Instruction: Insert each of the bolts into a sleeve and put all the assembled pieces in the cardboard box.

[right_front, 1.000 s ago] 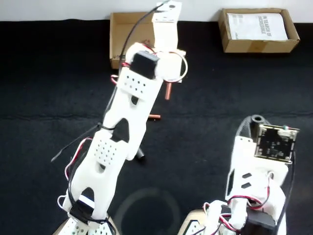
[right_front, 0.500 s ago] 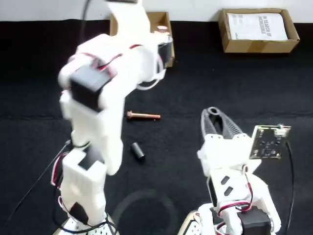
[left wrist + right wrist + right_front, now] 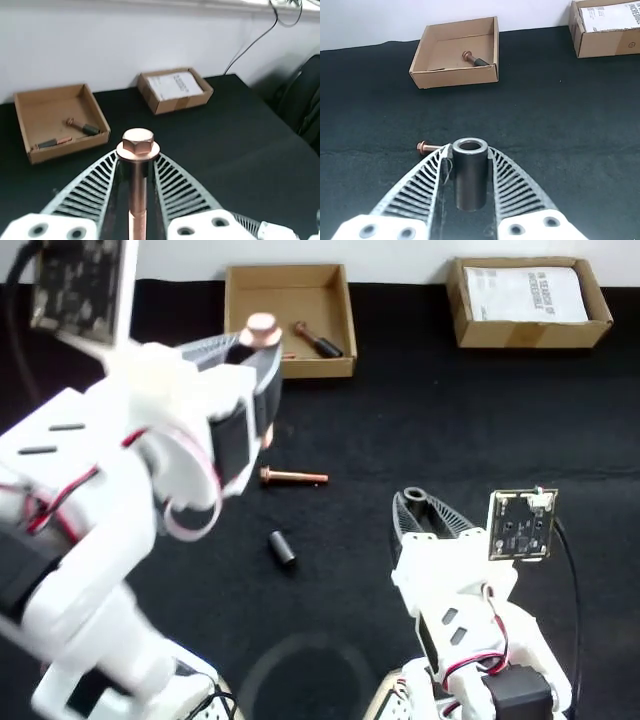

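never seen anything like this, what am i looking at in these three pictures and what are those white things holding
Two white robot arms sit at a black table. One picture looks down from above; the other two come from cameras on each arm's wrist. The left hand grips a copper bolt; the right hand grips a dark sleeve. On the table lie a loose bolt, a loose sleeve, and a cardboard box with two finished pieces inside. A second box holds paper.

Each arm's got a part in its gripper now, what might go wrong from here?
The bolt in the left gripper and the sleeve in the right gripper must line up; a tilted meeting may jam or dislodge one. A lowering arm might also knock the loose bolt or loose sleeve away.
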